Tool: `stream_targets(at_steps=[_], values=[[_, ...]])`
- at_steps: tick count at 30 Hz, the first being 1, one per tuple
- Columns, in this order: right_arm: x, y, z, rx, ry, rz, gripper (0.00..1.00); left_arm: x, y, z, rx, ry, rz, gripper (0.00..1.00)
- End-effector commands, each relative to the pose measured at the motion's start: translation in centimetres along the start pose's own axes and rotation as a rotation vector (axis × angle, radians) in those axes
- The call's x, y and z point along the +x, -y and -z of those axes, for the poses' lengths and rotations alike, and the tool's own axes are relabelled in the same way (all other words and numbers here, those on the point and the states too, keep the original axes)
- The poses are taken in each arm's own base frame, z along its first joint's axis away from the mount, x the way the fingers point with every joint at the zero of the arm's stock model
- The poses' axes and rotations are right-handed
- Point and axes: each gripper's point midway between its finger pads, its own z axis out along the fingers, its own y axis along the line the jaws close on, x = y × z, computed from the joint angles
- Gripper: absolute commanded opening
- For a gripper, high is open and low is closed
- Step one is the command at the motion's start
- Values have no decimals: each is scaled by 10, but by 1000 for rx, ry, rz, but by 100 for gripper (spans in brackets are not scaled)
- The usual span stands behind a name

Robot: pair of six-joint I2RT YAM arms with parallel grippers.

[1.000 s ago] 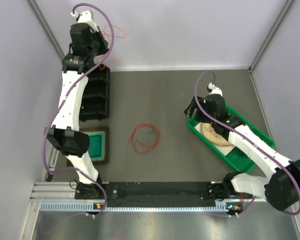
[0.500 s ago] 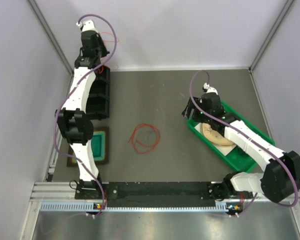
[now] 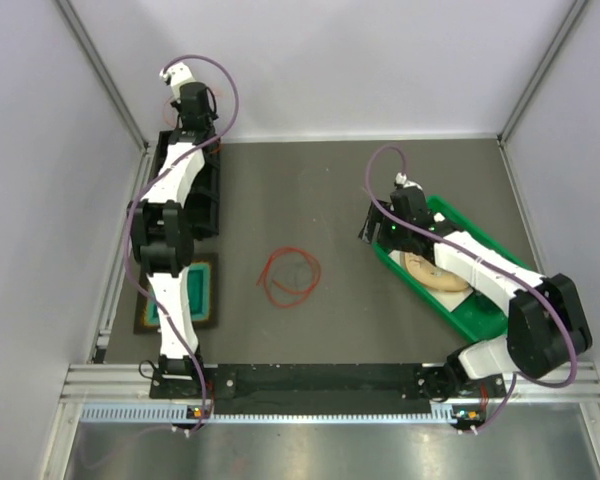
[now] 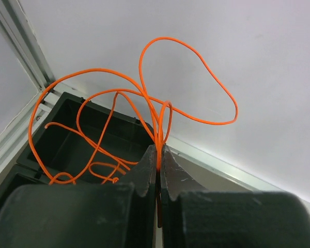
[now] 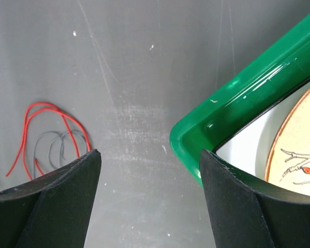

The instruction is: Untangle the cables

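My left gripper [image 3: 193, 106] [image 4: 158, 151] is raised at the far left corner and is shut on an orange cable [image 4: 157, 129]. The cable's loops rise against the back wall and trail down into the black bin [image 4: 93, 137] below. A red cable [image 3: 290, 275] [image 5: 25, 129] lies in loose loops mid-table, with a thin dark cable [image 5: 51, 133] coiled inside it. My right gripper [image 3: 373, 226] [image 5: 150, 152] hangs open over bare table beside the corner of the green tray [image 5: 196, 134], well to the right of those loops, with nothing between its fingers.
The black compartment bin [image 3: 206, 190] stands at the far left under the left arm. A teal square box [image 3: 193, 290] sits on a dark mat at the near left. The green tray [image 3: 477, 322] at the right holds a patterned plate [image 3: 430, 272] [image 5: 299, 150].
The left arm has come down at the far left corner, carrying the orange cable over the black bin. The right gripper has shifted slightly left, past the tray's corner.
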Motion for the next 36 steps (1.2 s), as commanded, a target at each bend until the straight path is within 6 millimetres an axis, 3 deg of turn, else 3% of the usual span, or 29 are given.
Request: stream_targets(at_steps=[1, 5, 10, 14, 17, 20, 30, 33, 35, 36], values=[[-29, -20, -2, -46, 62, -15, 76, -36, 0, -13, -40, 136, 45, 0], [-26, -21, -7, -50, 48, -15, 76, -47, 1, -17, -40, 187, 48, 0], [-24, -19, -10, -43, 40, -16, 76, -43, -2, -27, -69, 191, 30, 0], [-23, -19, -11, -43, 38, -16, 76, -17, -13, -36, -97, 124, 36, 0], [-22, -20, -12, -50, 35, -16, 76, 9, -47, -51, -121, 27, 105, 0], [-22, -21, -12, -57, 34, -13, 76, 36, -68, -62, -147, -27, 122, 0], [-21, -21, -16, -58, 29, -22, 76, 57, -68, -67, -116, -85, 78, 0], [-21, -22, -17, -60, 30, -23, 76, 60, -60, -68, -73, -100, 78, 0], [-21, -22, -18, -61, 31, -26, 76, 73, -53, -71, -28, -141, 67, 0], [-20, -21, -19, -57, 26, -24, 76, 64, -47, -73, -11, -130, 72, 0]])
